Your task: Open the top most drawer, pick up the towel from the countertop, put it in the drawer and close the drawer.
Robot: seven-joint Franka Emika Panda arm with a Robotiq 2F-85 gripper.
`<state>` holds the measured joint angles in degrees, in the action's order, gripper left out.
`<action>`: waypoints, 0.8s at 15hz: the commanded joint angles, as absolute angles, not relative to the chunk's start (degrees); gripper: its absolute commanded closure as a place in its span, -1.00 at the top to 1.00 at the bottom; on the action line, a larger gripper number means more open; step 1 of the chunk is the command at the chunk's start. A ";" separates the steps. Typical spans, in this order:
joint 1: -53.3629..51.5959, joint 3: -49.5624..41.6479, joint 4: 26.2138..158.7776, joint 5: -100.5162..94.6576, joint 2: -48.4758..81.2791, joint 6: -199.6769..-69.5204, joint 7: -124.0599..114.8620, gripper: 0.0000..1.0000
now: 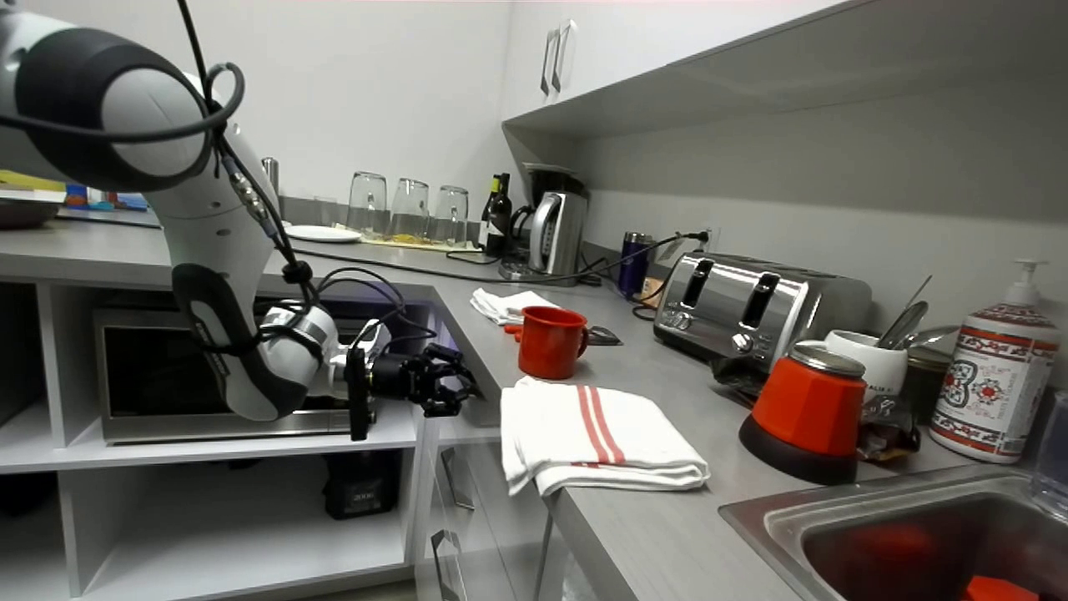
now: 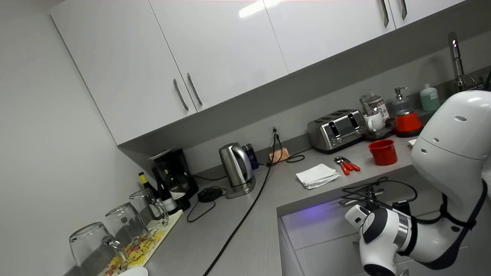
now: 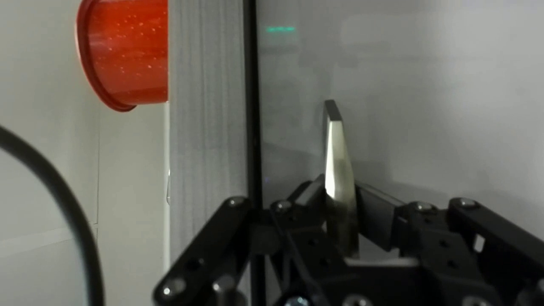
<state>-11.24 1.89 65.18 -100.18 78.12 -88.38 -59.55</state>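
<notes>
The top most drawer [image 3: 425, 106] has a flat light-grey front, also in an exterior view [image 2: 318, 226]; it sits flush under the countertop edge. Its slim metal handle [image 3: 338, 153] runs between my fingertips. My gripper [image 3: 341, 189] is shut on this handle, a finger against each side; in an exterior view the gripper [image 1: 455, 382] is just below the countertop edge. The towel [image 1: 601, 434], folded white with red stripes, lies on the countertop [image 1: 634, 534] near the sink, slightly over the front edge. In an exterior view the arm hides most of the towel.
A red mug [image 1: 551, 342], red-handled pliers [image 2: 347, 165] and a plain white cloth [image 2: 317, 176] stand or lie above the drawer. A toaster [image 2: 337, 130], orange pot [image 1: 805, 409] and sink [image 1: 768, 501] are along the counter. A black cable [image 2: 245, 214] crosses the worktop.
</notes>
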 commanded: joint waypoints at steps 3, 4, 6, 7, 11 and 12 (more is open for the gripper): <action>-13.02 1.55 68.13 -100.36 77.84 -85.85 -61.85 -0.96; -13.14 1.64 68.60 -100.34 77.64 -85.68 -62.20 -0.96; -13.68 1.75 70.41 -100.39 76.88 -85.18 -63.61 -0.96; -14.31 1.80 72.18 -100.69 76.20 -84.80 -64.79 -0.96; -16.11 2.06 77.60 -102.11 74.43 -83.83 -67.88 -0.96; -16.64 2.13 78.93 -102.40 73.95 -83.42 -68.59 -0.96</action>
<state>-12.96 0.72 70.04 -103.28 77.03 -87.20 -64.25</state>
